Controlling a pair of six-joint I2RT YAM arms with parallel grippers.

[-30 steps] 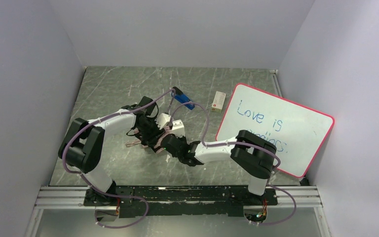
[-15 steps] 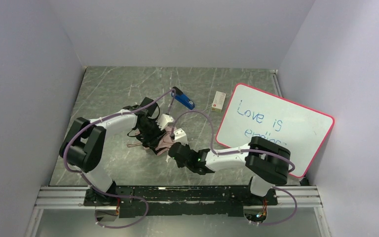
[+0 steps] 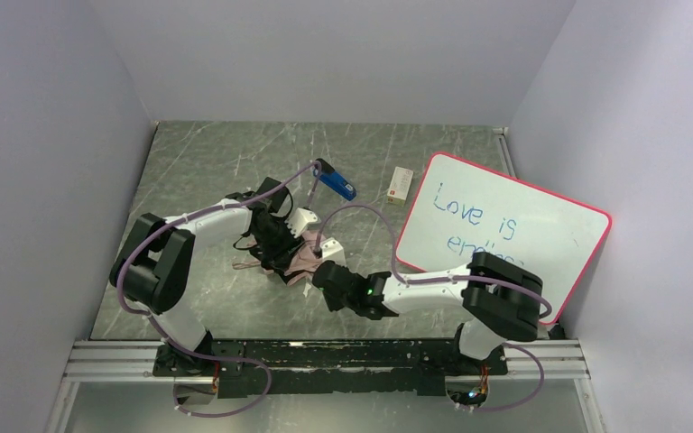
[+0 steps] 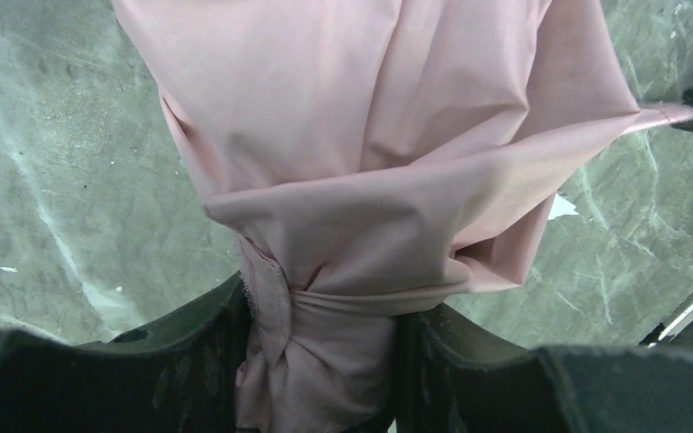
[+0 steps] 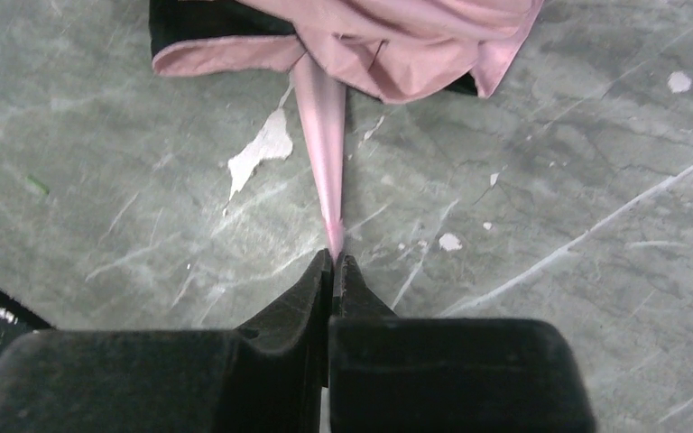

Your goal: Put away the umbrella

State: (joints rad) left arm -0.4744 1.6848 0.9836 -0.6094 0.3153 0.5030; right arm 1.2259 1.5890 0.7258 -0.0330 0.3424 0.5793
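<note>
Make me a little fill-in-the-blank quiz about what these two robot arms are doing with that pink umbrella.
1. The right jaws are shut on the umbrella's thin ____, which is stretched taut.
2. The left jaws clamp the umbrella's bundled ____ fabric.
3. The writing on the whiteboard at the right begins with the word ____.
Missing words: strap; pink; Love.

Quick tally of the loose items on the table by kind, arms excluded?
umbrella: 1
stapler: 1
small white box: 1
whiteboard: 1
Total: 4
</note>
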